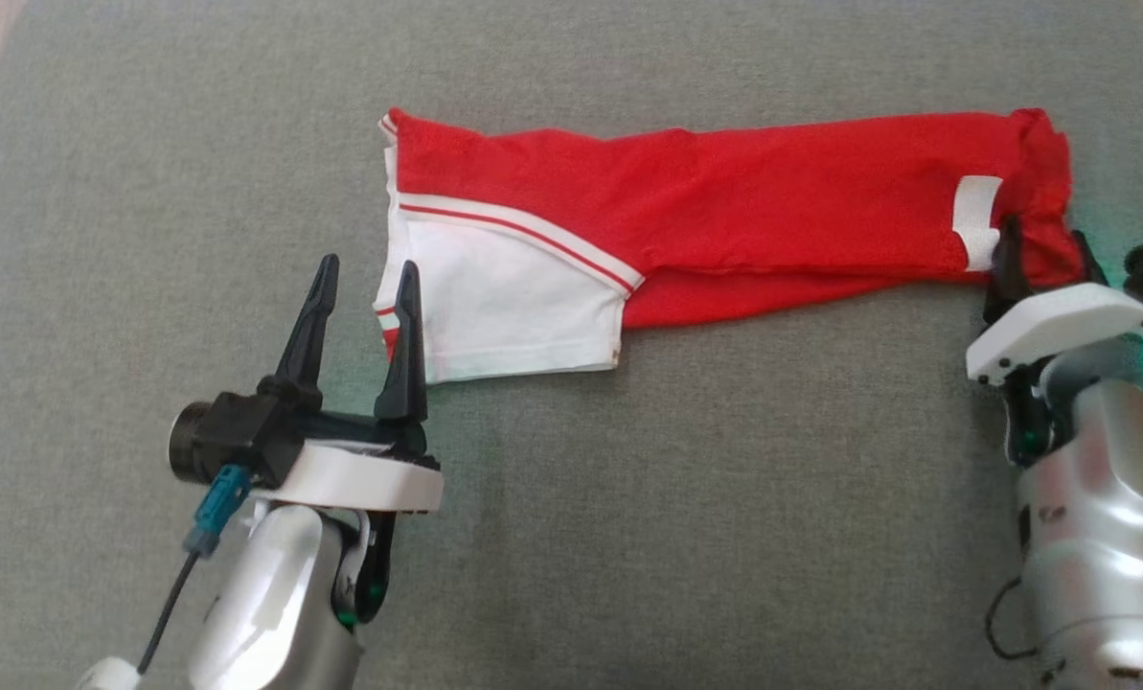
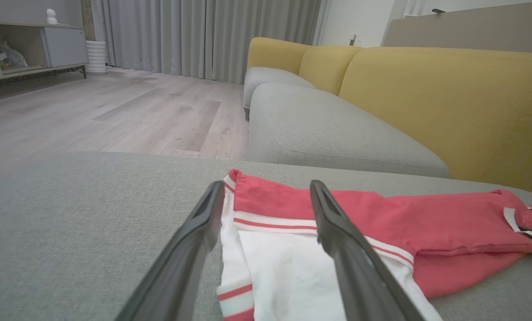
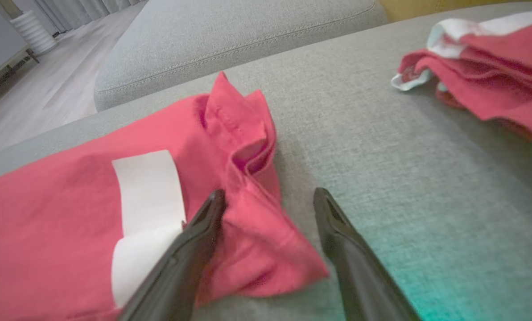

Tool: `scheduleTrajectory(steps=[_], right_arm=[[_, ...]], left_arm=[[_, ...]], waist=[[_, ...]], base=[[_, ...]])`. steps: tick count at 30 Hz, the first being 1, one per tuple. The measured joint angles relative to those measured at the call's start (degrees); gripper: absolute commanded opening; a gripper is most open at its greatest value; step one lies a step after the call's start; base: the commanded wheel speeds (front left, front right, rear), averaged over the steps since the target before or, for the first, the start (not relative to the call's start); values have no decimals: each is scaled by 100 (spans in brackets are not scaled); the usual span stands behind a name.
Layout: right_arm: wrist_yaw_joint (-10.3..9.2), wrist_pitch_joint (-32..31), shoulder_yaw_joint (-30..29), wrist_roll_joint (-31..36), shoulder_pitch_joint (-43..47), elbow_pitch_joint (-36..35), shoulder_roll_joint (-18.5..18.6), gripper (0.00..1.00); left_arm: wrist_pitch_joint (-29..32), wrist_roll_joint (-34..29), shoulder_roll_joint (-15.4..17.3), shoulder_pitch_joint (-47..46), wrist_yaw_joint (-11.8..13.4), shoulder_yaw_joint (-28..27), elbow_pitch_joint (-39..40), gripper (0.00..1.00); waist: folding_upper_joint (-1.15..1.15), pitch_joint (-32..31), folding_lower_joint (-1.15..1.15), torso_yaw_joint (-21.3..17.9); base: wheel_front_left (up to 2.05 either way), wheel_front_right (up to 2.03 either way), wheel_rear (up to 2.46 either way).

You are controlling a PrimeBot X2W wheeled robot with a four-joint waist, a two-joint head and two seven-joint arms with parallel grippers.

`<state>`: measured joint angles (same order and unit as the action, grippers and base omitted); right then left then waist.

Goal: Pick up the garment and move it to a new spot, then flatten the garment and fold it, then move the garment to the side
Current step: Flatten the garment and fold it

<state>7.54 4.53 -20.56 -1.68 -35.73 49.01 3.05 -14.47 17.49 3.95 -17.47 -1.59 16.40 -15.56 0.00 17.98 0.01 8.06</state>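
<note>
The garment [image 1: 724,211] is red with a white panel and red-and-white stripes at its left end. It lies as a long folded strip across the grey cushion [image 1: 628,498]. My left gripper [image 1: 368,273] is open at the strip's near left corner, its right finger over the white edge. In the left wrist view the open left gripper [image 2: 266,187] straddles the garment's [image 2: 381,218] white striped edge. My right gripper [image 1: 1045,240] is open at the strip's right end, beside a white patch. In the right wrist view that gripper [image 3: 270,194] straddles a rumpled red corner of the garment [image 3: 69,200]. Neither gripper holds cloth.
Another red and white bundle of cloth [image 3: 493,67] lies on the cushion to the right of the garment's end. Behind it stands a yellow and grey sofa [image 2: 426,102], with wooden floor [image 2: 114,111] and a low cabinet [image 2: 34,49] to the left.
</note>
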Motion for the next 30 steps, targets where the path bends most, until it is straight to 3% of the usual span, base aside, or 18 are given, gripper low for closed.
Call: scheduleTrajectory(steps=[5,6,7,8,16,25,30], right_arm=[[0,157,-26,312,-402,472,58,100],[0,211,13,330,-462,575,69,89],[-1,253,62,333,-508,672,75,36],[-1,316,124,359,-534,761,77,0],[0,746,86,580,-536,1072,78,0],[0,809,-289,695,-140,809,842,0],[0,742,-89,636,-112,617,832,0]], left_arm=[[0,-85,-58,-14,-44,-93,-2,100],[0,-116,-63,-17,-44,-109,-2,100],[0,-151,-68,-29,-45,-118,-2,100],[0,-176,-73,-40,-46,-136,-2,100],[-7,-249,-100,-54,-94,-219,-33,100],[-22,-250,-112,168,-100,-314,-32,100],[-22,-250,-115,289,-97,-318,-33,100]], waist=[[0,101,0,56],[0,97,0,46],[0,88,-1,33],[0,78,-2,14],[0,-166,-1,-200],[0,-645,-2,-402],[0,-866,-2,-484]], base=[[0,0,0],[0,0,0],[0,0,0],[0,0,0],[0,0,0],[0,0,0],[0,0,0]])
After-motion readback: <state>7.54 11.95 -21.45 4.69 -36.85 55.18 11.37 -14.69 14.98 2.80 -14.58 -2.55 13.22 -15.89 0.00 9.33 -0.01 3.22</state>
